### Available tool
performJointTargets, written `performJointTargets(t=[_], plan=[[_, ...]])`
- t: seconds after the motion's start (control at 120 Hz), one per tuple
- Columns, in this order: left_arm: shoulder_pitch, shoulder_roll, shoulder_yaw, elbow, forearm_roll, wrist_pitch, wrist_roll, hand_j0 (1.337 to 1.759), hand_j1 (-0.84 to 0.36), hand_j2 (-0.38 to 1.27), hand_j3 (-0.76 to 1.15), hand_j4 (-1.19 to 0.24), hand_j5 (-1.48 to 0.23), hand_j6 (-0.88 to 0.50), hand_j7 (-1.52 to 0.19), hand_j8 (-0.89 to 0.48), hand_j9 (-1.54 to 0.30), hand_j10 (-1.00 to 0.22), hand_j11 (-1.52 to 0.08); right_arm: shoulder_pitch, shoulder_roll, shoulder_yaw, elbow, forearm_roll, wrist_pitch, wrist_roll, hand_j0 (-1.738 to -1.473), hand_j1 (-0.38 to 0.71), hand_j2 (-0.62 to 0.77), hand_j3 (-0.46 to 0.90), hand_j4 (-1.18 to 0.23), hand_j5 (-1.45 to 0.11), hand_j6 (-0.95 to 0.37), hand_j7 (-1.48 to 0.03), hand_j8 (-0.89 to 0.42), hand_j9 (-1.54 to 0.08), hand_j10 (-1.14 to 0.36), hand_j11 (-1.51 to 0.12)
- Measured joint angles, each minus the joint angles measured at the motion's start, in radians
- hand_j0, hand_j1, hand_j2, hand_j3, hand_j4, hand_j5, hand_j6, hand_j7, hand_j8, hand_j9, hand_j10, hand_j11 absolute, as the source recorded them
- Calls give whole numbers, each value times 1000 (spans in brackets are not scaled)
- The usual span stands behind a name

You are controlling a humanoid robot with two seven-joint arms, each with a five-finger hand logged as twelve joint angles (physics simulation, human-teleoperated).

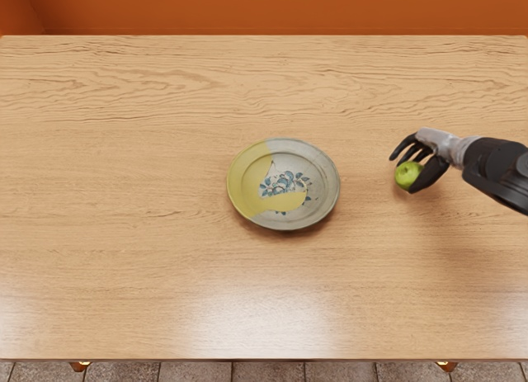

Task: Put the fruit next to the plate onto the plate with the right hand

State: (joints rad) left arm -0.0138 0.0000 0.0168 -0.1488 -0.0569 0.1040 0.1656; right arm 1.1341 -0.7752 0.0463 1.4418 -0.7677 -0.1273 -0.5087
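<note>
One fruit (406,175) within right hand (424,157)

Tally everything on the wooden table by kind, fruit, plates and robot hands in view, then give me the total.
Small round green fruit: 1
Round yellow and grey ceramic plate with a blue flower pattern: 1
Dark right hand, by the fruit: 1
Total: 3
</note>
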Motion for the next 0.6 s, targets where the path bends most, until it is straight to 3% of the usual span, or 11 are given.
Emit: performJointTargets(t=[0.6], plan=[[0, 0, 0, 0, 0, 0, 0, 1658, 342, 1, 0, -6, -7, -6, -7, -6, -7, -6, -7, 1, -1, 113, 23, 3, 95, -21, -1658, 212, 17, 0, -498, -653, -501, -650, -450, -649, -501, -649]])
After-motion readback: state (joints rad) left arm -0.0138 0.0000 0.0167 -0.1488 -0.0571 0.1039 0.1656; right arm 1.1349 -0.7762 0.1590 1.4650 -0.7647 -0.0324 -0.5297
